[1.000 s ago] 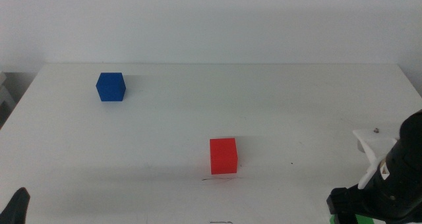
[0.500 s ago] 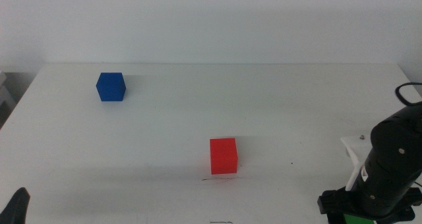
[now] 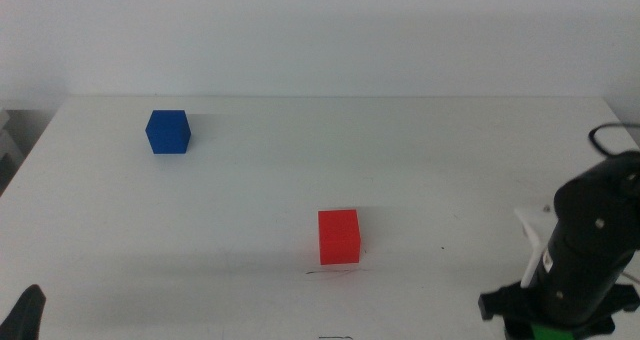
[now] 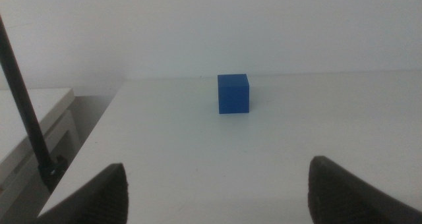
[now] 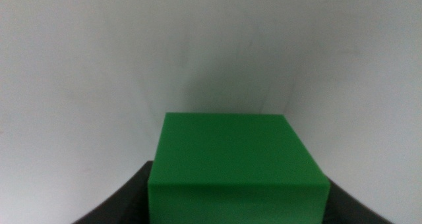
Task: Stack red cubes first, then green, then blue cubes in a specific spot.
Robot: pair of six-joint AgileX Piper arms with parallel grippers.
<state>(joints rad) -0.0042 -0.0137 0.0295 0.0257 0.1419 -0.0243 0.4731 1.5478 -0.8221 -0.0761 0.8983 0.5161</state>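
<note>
The red cube stands mid-table, just behind a short dark line on the white top. Far back on the left sits the blue cube, which the left wrist view also shows, well ahead of my open left gripper. That gripper waits at the bottom left corner. Low at the table's right front, my right gripper is shut on the green cube, its dark jaws against the cube's two sides. Only a green sliver shows under the arm in the middle view.
A second short dark mark lies at the table's front edge. Off the table's left edge stand a thin black rod and a low white shelf. The table's right edge runs close to the right arm.
The right arm has swung inward and shifted left along the table's front right, and closed on the green cube. The red cube, the blue cube and the left gripper have not moved.
</note>
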